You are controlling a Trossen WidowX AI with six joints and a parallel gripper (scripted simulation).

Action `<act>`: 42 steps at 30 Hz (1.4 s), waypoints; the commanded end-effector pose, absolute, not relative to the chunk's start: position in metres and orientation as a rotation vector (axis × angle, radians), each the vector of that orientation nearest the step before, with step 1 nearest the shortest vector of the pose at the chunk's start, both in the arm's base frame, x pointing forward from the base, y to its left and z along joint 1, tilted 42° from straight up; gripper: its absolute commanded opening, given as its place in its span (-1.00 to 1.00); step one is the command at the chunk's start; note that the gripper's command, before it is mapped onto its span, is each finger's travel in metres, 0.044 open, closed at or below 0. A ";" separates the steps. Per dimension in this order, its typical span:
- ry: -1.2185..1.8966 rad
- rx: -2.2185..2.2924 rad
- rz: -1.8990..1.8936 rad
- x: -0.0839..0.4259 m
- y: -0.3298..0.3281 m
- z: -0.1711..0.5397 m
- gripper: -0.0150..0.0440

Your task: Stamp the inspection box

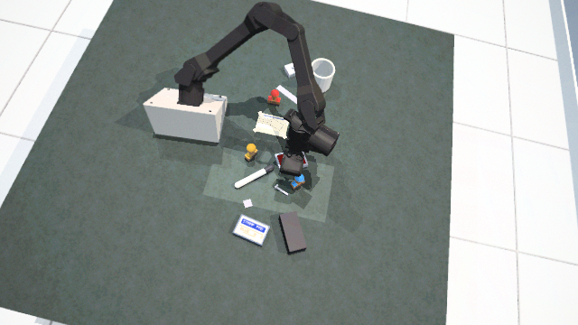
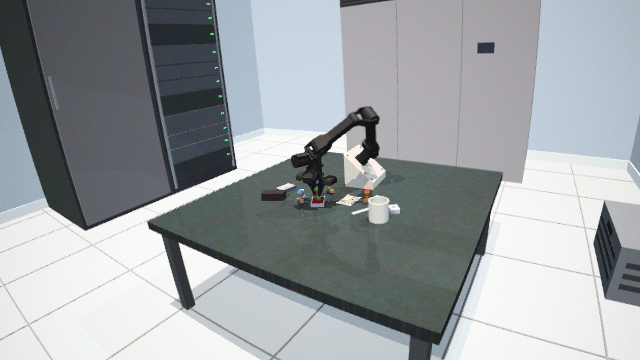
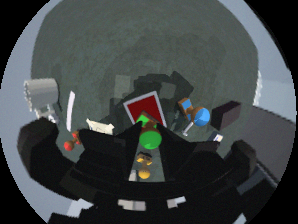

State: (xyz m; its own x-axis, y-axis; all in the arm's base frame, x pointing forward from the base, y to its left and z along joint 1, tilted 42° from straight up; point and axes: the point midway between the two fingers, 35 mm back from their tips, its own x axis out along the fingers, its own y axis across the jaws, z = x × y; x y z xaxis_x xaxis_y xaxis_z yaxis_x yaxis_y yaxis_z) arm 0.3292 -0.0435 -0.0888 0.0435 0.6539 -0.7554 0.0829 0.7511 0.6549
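Observation:
My gripper (image 2: 316, 192) (image 3: 149, 124) points down and is shut on the green-knobbed stamp (image 2: 316, 189) (image 3: 150, 140), which stands upright at the red ink pad. The pad (image 1: 279, 159) (image 2: 317, 202) (image 3: 144, 106) lies in a pale tray, partly under the gripper; the stamp's base is over its near part in the wrist view. Whether the base touches the ink is too small to tell. The cream card (image 1: 271, 125) (image 2: 349, 200) (image 3: 101, 127) lies beside the pad toward the red stamp; its box cannot be made out. The stamp's word is hidden.
A blue stamp (image 1: 298, 181) (image 3: 201, 117) stands close to the pad. A yellow stamp (image 1: 251, 152), a red stamp (image 1: 274, 97), a marker (image 1: 253, 177), a dark block (image 1: 293, 232), a pad lid (image 1: 251, 229) and a white mug (image 1: 323, 74) (image 2: 378, 210) are around.

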 end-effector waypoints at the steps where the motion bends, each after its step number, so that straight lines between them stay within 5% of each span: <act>1: 1.484 0.640 0.487 0.329 -0.041 -0.090 -0.49; 42: 1.484 0.639 0.487 0.329 -0.042 -0.088 -0.49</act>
State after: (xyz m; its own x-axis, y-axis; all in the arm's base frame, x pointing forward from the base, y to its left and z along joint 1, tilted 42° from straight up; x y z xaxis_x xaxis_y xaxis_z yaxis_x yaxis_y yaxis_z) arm 0.3291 -0.0435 -0.0889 0.0452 0.6547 -0.7546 0.0857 0.7500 0.6558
